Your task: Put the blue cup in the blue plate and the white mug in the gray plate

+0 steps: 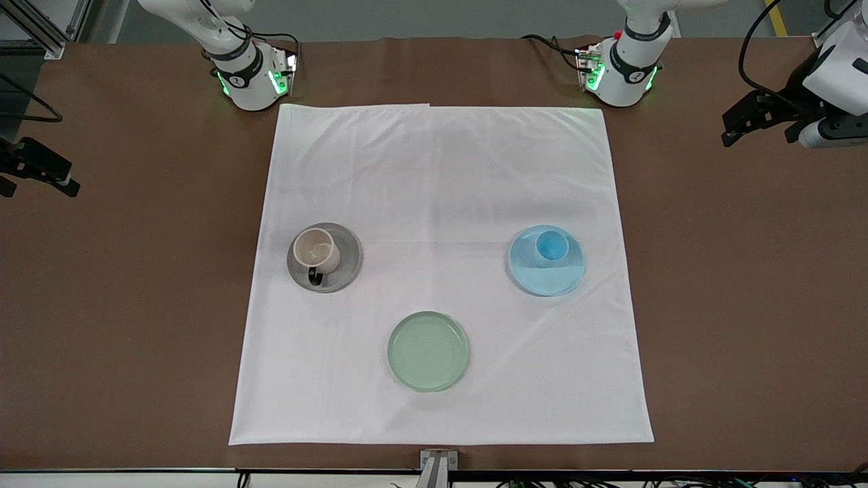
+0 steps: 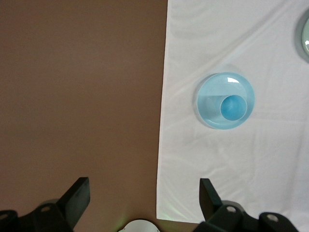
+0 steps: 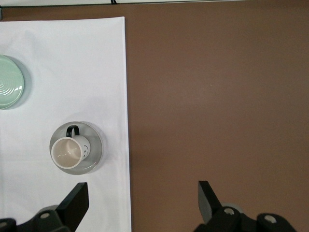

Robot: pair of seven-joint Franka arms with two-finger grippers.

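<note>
No text, label, brand name, number or sign can be read in any of the views. A small white round emblem is seen on the collar of each arm base, but nothing legible can be made out on it. A faint smiley-like marking is seen on the side of the white mug in the right wrist view; no letters are carried by it.
</note>
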